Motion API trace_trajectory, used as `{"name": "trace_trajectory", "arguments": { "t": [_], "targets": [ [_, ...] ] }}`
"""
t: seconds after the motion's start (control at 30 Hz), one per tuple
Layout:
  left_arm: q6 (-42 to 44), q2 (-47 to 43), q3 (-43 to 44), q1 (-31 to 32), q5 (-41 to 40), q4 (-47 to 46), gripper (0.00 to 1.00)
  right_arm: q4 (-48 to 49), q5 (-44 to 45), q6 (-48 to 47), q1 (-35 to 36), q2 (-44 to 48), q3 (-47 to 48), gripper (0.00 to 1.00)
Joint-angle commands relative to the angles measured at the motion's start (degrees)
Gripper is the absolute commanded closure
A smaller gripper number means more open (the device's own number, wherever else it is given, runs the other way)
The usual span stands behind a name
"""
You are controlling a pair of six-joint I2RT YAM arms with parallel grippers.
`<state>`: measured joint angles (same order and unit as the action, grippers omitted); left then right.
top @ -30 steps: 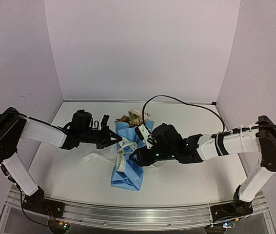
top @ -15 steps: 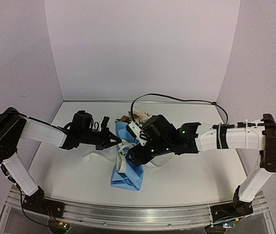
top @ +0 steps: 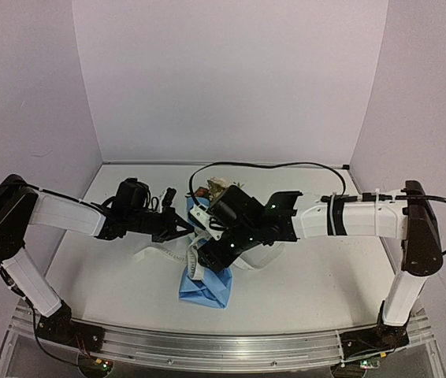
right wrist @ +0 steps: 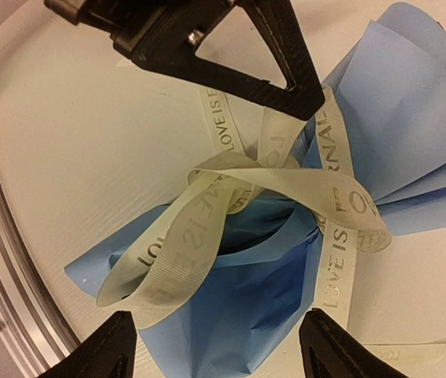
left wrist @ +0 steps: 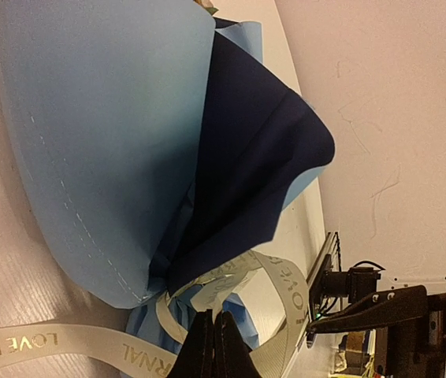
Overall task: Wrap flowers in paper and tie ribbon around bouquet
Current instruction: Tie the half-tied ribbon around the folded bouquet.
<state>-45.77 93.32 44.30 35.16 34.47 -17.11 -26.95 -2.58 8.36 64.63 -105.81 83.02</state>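
Two arms reach in over the bouquet (top: 206, 285), one from each side. The bouquet lies flat on the table (top: 317, 287). Its long way runs from the back of the table to the front. The flowers (top: 217, 187) peek out at the far end, and the narrow tail of blue paper (right wrist: 400, 102) points toward the robot.

The ribbon (right wrist: 286, 183) goes around the thin middle part. There it makes loose, floppy loops, so the tie does not look pulled tight yet.

The left gripper (top: 194, 229) is squeezed shut. It looks like it is pinching a strand of the ribbon at the left side of the thin middle part.

The right gripper (right wrist: 219, 327) is wide open and has nothing in it. It hangs right over the middle of the bouquet. In the right wrist view, a big ribbon loop (right wrist: 172, 256) lies below it, between its two fingers and a bit to the left. The loop stretches slantwise, from down-left up to the knot. The right gripper is the nearer one to this loop, and it is the free one.

I think the next job is for the right gripper to come down and grab that loop. The fingers should close across the flat band, not along it. They should miss the paper underneath.
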Motion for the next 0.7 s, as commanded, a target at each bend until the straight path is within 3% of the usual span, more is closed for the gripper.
{"name": "trace_trajectory", "arguments": {
  "t": [0.0, 0.33, 0.67],
  "targets": [
    [4.1, -3.7, 2.0, 0.1, 0.2, 1.4, 1.00, -0.7, -0.2, -3.0, 0.3, -0.9, 2.4, 0.27],
    [10.0, -5.3, 1.9, 0.1, 5.7, 2.5, 1.00, 3.9, -1.9, -6.0, 0.2, -1.8, 2.8, 0.23],
    [8.3, -4.6, 2.3, 0.1, 10.7, -0.1, 0.99, 2.3, -1.6, -4.6, 0.5, -5.2, 6.0, 0.26]
  ]
}}
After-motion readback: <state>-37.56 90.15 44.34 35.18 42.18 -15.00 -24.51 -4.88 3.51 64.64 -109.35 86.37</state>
